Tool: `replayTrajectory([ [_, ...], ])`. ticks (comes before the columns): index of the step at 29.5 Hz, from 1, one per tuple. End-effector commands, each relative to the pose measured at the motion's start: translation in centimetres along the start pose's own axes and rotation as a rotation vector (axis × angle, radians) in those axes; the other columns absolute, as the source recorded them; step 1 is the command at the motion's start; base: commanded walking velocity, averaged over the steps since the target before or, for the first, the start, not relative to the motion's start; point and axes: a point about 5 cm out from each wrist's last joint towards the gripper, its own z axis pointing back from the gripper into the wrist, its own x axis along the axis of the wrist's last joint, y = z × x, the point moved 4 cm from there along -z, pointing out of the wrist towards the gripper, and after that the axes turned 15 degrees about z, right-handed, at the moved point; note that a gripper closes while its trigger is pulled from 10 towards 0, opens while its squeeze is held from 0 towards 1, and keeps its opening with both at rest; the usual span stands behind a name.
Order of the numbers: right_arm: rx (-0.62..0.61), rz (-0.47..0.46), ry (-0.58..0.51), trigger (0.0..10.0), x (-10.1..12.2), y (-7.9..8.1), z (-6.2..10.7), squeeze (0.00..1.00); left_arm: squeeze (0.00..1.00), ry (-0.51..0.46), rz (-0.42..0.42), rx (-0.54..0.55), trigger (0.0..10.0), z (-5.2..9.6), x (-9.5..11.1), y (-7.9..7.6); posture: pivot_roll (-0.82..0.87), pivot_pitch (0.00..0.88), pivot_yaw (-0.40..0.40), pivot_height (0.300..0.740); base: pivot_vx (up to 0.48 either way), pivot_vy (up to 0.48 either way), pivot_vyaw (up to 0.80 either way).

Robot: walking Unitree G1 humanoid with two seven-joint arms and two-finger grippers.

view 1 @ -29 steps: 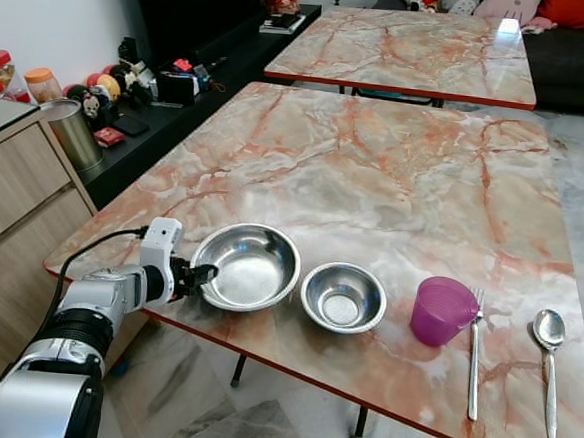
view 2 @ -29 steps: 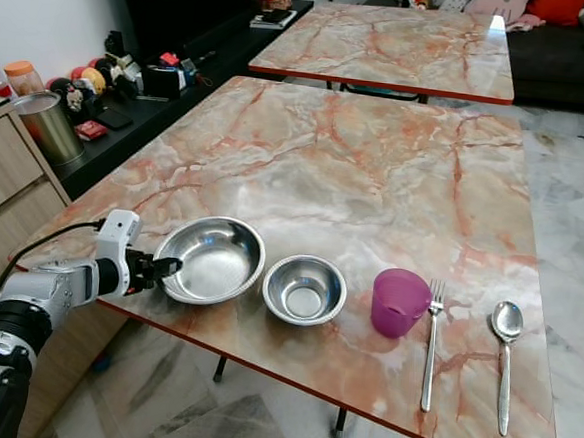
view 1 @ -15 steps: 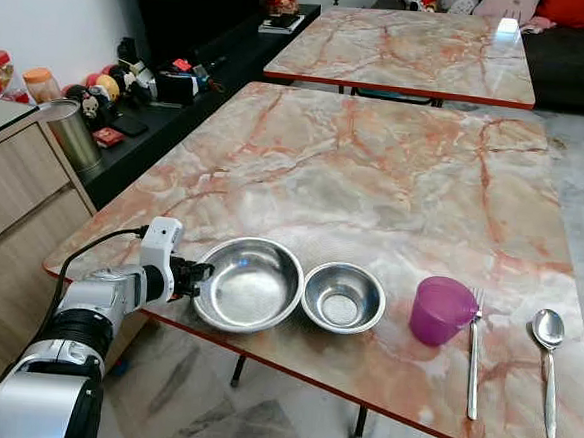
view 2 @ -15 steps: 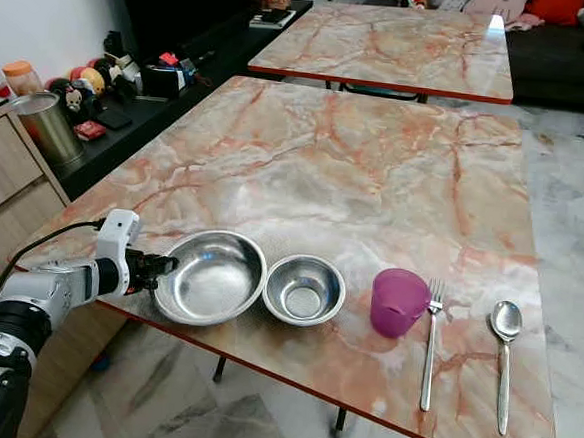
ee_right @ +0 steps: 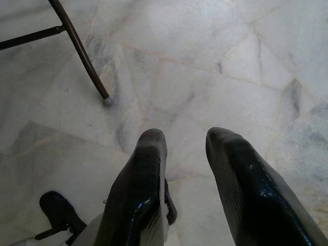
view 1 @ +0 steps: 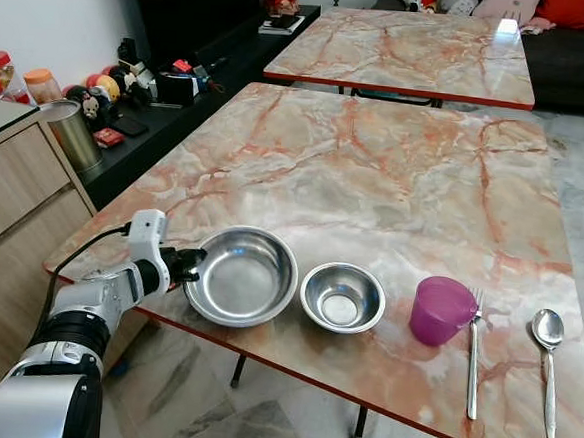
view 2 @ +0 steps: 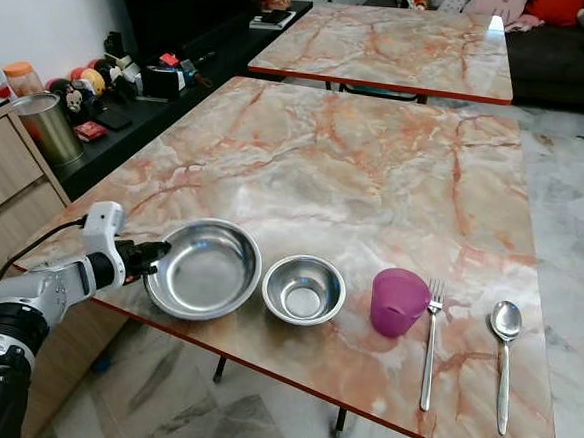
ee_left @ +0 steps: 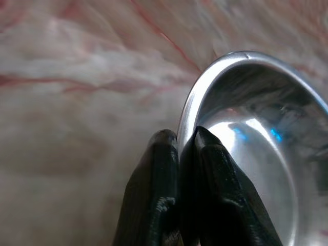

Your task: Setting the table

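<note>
A large steel bowl [view 1: 241,275] sits near the front left edge of the marble table [view 1: 375,175]. My left gripper [view 1: 191,263] is shut on that bowl's left rim; in the left wrist view the fingertips [ee_left: 205,154] pinch the rim of the large bowl [ee_left: 256,148]. Right of it stand a small steel bowl [view 1: 343,297], a purple cup [view 1: 441,310], a fork [view 1: 475,354] and a spoon [view 1: 548,357] in a row. My right gripper [ee_right: 184,148] hangs open over the floor.
A second marble table [view 1: 414,47] stands behind. To the left are a wooden cabinet [view 1: 3,199], a steel canister [view 1: 72,134] and a dark shelf with small items [view 1: 151,79]. A table leg [ee_right: 79,51] stands on the tiled floor.
The large bowl has slid a little left, away from the small bowl, with my left gripper on its rim. My left arm has drawn back to the left.
</note>
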Motion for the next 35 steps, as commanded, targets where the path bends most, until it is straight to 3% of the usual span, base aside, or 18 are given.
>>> replayTrajectory([
  [1, -0.001, 0.0, 0.014, 10.0, -0.4, 0.0, 0.1, 0.0, 0.0, -0.109, 0.066, 0.019, 0.0, 0.2, 2.0, 0.2, 0.01, 0.036, 0.08, 0.74, 0.0, 0.0, 0.0],
  [2, -0.002, 0.0, 0.014, 10.0, -0.4, 0.0, 0.0, 0.0, 0.0, -0.194, 0.109, 0.03, 0.0, 0.5, 3.3, 0.4, 0.0, 0.036, 0.08, 0.74, 0.0, 0.0, 0.0],
  [5, -0.002, 0.0, 0.014, 10.0, -0.4, 0.0, 0.0, 0.0, 0.0, -0.237, 0.109, 0.027, 0.0, 0.7, 3.9, 0.5, 0.0, 0.036, 0.08, 0.74, 0.0, 0.0, 0.0],
  [6, -0.002, 0.001, 0.014, 10.0, -0.4, -0.1, 0.0, 0.0, 0.0, -0.289, 0.15, 0.037, 8.0, 1.0, 4.7, 0.8, 0.01, 0.04, 0.076, 0.74, 0.0, 0.0, 0.0],
  [7, -0.002, 0.001, 0.015, 10.0, -0.4, -0.1, 0.0, 0.0, 0.0, -0.36, 0.204, 0.053, 10.0, 1.6, 5.9, 1.3, 0.01, 0.04, 0.076, 0.74, 0.0, 0.0, 0.0],
  [17, 0.0, 0.002, 0.011, 10.0, -0.3, -0.1, 0.0, 0.0, 0.0, -0.534, 0.328, 0.153, 10.0, 3.7, 7.4, 4.2, 0.01, 0.044, 0.073, 0.74, 0.0, 0.0, 0.0],
  [19, -0.001, 0.001, 0.011, 10.0, -0.2, -0.1, 0.0, 0.0, 0.0, -0.647, 0.378, 0.297, 10.0, 5.8, 7.8, 7.1, 0.01, 0.042, 0.073, 0.74, 0.0, 0.0, 0.0],
  [21, -0.001, 0.001, 0.01, 10.0, -0.2, -0.1, 0.0, 0.0, 0.0, -0.682, 0.386, 0.338, 10.0, 6.5, 7.9, 7.9, 0.01, 0.041, 0.075, 0.74, 0.0, 0.0, 0.0],
  [23, -0.002, -0.001, 0.01, 10.0, -0.2, 0.0, 0.0, 0.0, 0.0, -0.757, 0.428, 0.455, 10.0, 8.7, 7.7, 10.3, 0.01, 0.041, 0.075, 0.74, 0.0, 0.0, 0.0],
  [29, 0.0, -0.004, 0.009, 10.0, -0.2, 0.0, 0.0, 0.0, 0.0, -0.812, 0.429, 0.558, 10.0, 10.8, 7.2, 12.4, 0.02, 0.041, 0.077, 0.74, 0.0, 0.0, 0.0],
  [31, -0.001, -0.008, 0.007, 10.0, -0.2, 0.0, 0.0, 0.0, 0.0, -0.863, 0.41, 0.647, 10.0, 12.6, 7.0, 13.7, 0.01, 0.042, 0.078, 0.74, 0.0, 0.0, 0.0],
  [32, -0.001, -0.008, 0.007, 10.0, -0.2, 0.0, 0.0, 0.0, 0.0, -0.863, 0.41, 0.647, 10.0, 12.6, 7.0, 13.7, 0.01, 0.042, 0.078, 0.74, 0.0, 0.0, 0.0],
  [35, -0.001, -0.009, 0.006, 10.0, -0.2, 0.0, 0.0, 0.0, 0.0, -0.915, 0.412, 0.735, 10.0, 14.6, 6.8, 15.1, 0.02, 0.041, 0.078, 0.74, 0.0, 0.0, 0.0],
])
